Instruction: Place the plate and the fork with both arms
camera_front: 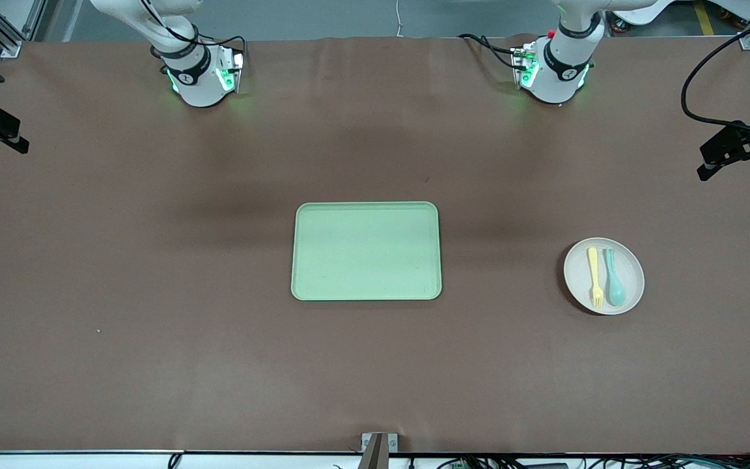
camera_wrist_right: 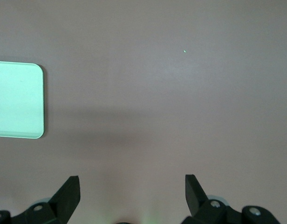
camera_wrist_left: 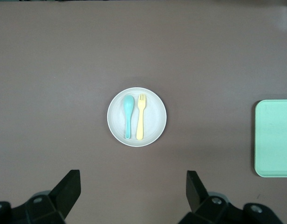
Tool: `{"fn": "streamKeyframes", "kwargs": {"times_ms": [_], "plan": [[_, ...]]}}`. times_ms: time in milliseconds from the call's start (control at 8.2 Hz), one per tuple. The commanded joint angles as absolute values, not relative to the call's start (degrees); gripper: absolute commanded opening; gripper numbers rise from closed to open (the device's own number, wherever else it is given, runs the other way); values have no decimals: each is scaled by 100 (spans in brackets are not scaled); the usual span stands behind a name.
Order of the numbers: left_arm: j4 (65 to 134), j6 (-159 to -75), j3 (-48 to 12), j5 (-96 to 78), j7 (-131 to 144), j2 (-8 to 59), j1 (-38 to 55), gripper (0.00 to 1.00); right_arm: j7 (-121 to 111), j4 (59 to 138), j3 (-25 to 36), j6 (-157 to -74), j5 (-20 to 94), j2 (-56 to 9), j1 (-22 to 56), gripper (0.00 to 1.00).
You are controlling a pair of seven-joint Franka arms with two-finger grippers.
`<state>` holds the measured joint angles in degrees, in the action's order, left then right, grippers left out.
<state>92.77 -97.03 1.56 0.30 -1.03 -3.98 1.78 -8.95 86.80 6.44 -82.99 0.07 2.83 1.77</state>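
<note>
The pale beige-pink plate (camera_front: 629, 286) lies on the brown table toward the left arm's end, nearer the front camera than the arm bases. The yellow fork (camera_front: 594, 276) lies on it beside a teal-blue spoon (camera_front: 613, 278). In the left wrist view the plate (camera_wrist_left: 155, 126), fork (camera_wrist_left: 140, 116) and spoon (camera_wrist_left: 128, 114) show far below my left gripper (camera_wrist_left: 134, 189), which is open and empty high above the table. My right gripper (camera_wrist_right: 133, 191) is open and empty, high over bare table near its own base. Both grippers show in the front view.
A rectangular light green tray (camera_front: 366, 251) lies at the table's middle; its edge shows in the left wrist view (camera_wrist_left: 274, 138) and the right wrist view (camera_wrist_right: 17, 100). My black grippers hang over both table ends. A small speck (camera_front: 98, 331) lies toward the right arm's end.
</note>
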Motion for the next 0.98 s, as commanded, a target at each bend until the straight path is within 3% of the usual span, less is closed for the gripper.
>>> {"fn": "streamKeyframes", "kwargs": {"times_ms": [0, 366, 854], "plan": [[9000, -9475, 123, 0, -167, -264, 132, 100, -773, 8604, 642, -8209, -79, 264, 229, 100], [9017, -9703, 167, -167, 412, 121, -112, 100, -773, 8622, 642, -8209, -79, 264, 229, 100], [9026, -10280, 150, -438, -1233, 1736, -974, 99, -668, 8657, 642, -8209, -79, 255, 246, 100]]}}
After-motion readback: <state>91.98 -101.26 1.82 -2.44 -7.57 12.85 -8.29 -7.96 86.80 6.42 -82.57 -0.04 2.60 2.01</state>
